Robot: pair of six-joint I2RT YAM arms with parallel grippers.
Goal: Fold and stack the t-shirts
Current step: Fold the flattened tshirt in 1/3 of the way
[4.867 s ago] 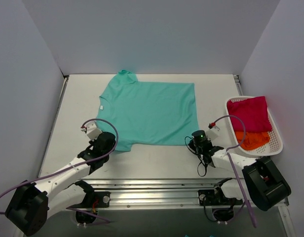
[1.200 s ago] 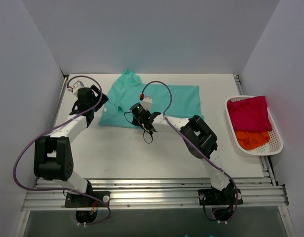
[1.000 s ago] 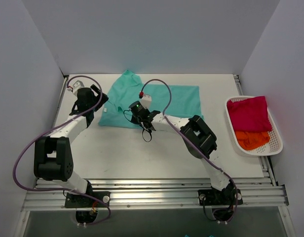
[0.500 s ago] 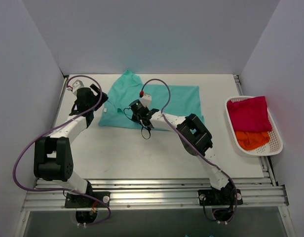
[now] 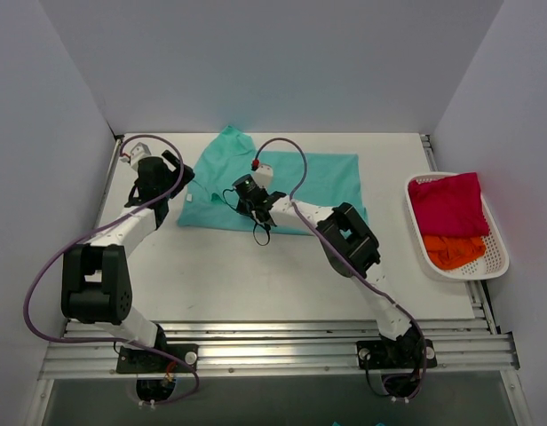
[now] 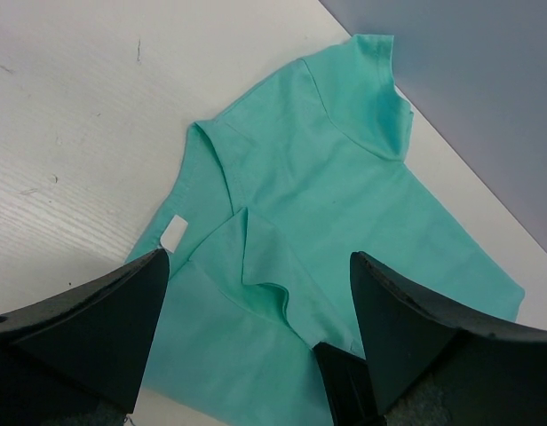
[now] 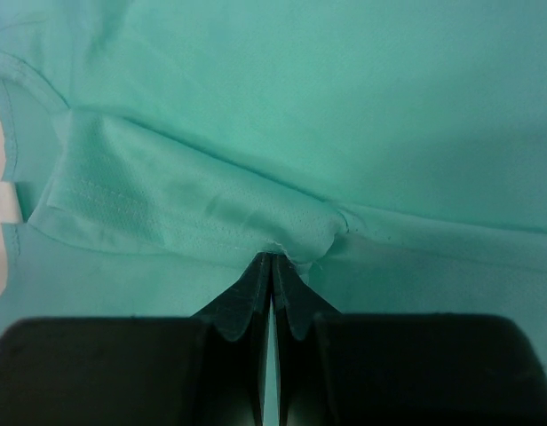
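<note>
Moved since earlier: the teal t-shirt point(image 5: 318, 182), which lay spread flat some seconds ago, now has its near part folded up over itself. Both arms have reached out from the near edge to it. Over the last second the right fingers point(image 7: 272, 259) have slid a little left and toward the far wall.
Teal t-shirt: lies on the far middle of the bench point(image 5: 256, 275), collar end to the left, one sleeve pointing at the far wall. A small white label point(image 6: 174, 232) shows at its left edge.
Right fingers: nearly shut, with only a slight gap. Their tips are closed on the stitched hem of a folded flap of the teal t-shirt, and the cloth puckers just beyond them.
Left fingers point(image 6: 256, 266): spread wide and holding nothing. They hang above the shirt's left end, with the label and a folded sleeve edge showing between them.
Left arm: stretched along the left side of the bench.
Right arm: reaches diagonally across the bench to the left half of the shirt.
Basket point(image 5: 500, 257): white slotted plastic, at the right edge of the bench, well apart from the teal t-shirt.
Magenta t-shirt point(image 5: 447, 204): bundled in the far part of the basket.
Orange t-shirt point(image 5: 451, 253): in the near part of the basket, touching the magenta one.
</note>
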